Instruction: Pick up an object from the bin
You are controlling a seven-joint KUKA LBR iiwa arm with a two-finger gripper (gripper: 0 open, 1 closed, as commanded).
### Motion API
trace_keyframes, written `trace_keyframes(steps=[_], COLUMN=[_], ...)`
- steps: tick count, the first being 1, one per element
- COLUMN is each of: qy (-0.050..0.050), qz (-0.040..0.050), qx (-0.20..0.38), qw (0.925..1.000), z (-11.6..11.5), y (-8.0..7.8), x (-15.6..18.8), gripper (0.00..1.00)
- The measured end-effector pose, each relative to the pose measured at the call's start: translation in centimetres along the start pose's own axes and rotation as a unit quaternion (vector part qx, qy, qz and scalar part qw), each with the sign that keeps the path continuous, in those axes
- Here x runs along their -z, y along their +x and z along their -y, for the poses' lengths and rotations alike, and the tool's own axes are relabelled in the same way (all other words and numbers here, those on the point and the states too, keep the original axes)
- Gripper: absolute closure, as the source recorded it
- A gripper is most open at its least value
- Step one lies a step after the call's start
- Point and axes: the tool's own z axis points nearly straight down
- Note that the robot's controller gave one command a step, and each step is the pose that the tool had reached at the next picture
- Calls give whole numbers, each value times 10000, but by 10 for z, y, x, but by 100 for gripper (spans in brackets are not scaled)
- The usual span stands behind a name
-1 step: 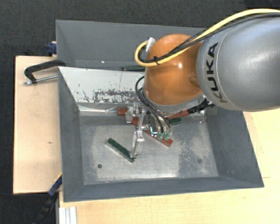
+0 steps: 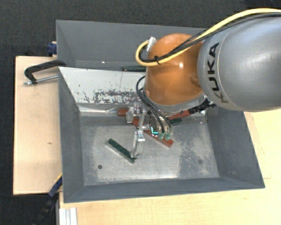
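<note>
The gripper [image 2: 136,154] hangs low in the grey bin [image 2: 70,139], close to the floor and near its middle. It sits at the end of the silver arm [image 2: 248,60], which comes in from the right under a round orange cover [image 2: 171,71] with a yellow cable [image 2: 145,56] looped over it. The gripper's tip meets one end of a dark green strip [image 2: 118,147], a thin flat stick lying on the bin floor. From the tip the strip runs off to the gripper's left and slightly toward the back wall, flat and at a slant. The tip and that end of the strip overlap in this view, so they look to be touching (whether the end is actually caught in the gripper cannot be told). Whether the gripper is spread apart or closed together cannot be told either, since it shows as one thin pale shaft. Just to the gripper's right, and a little farther back, lies a reddish-brown piece [image 2: 167,143], short and flat, partly under the wires of the wrist. Behind the gripper, near the foot of the back wall, a small reddish bit [image 2: 122,111] shows, too small to make out. To the gripper's left and nearer the front wall, apart from the strip, a small dark spot [image 2: 99,167] sits on the bare floor.
</note>
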Motion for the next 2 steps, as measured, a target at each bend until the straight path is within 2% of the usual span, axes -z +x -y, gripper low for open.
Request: trace_keyframes(steps=[1,2], qy=[-7,-2], qz=[42,7], qx=[181,-63], qw=[9998,10000], z=[-2,9], y=[-15,4], x=[-42,-103], gripper=[0,0])
